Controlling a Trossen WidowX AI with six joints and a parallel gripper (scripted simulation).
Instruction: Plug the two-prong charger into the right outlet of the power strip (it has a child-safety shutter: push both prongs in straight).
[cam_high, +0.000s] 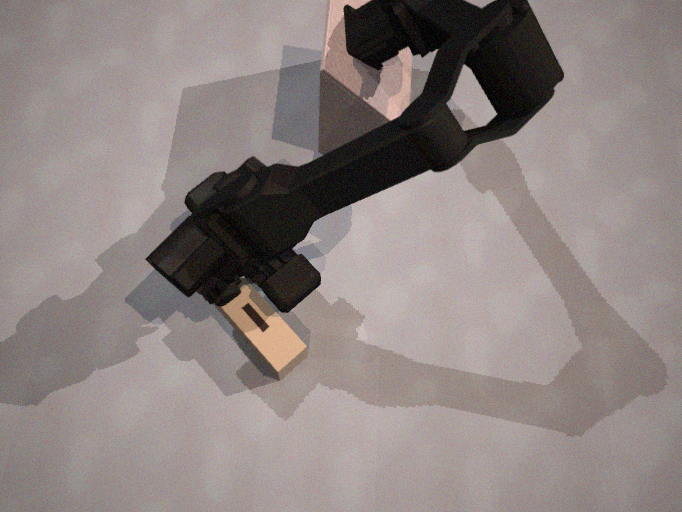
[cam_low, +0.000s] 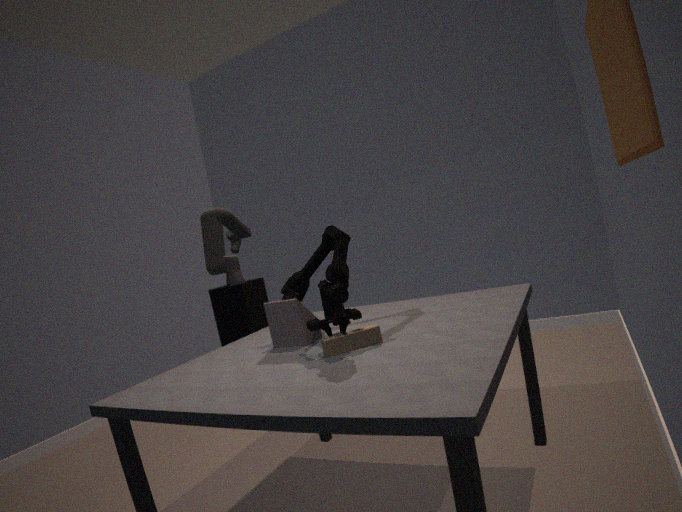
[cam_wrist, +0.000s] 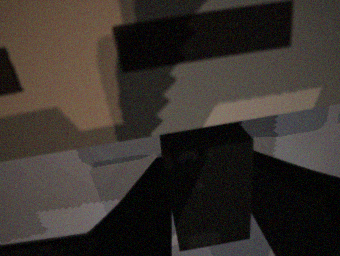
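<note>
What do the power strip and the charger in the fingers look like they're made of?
Tan rectangular power strip: looks like matte plastic, with flat even colour, sharp edges and no glare. Dark boxy charger, clamped in the gripper: probably matte black plastic, uniformly dull, though the dim view leaves it open.

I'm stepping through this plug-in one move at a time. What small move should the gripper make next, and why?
Probably a small sideways shift across the strip, to line the charger up with the outlet before any push down. The gripper is shut on the dark charger, which hangs over the tan power strip. In the wrist view the charger's front end sits low against the strip and its prongs are hidden, but the outlet still shows clear of the charger, so they aren't in.
</note>
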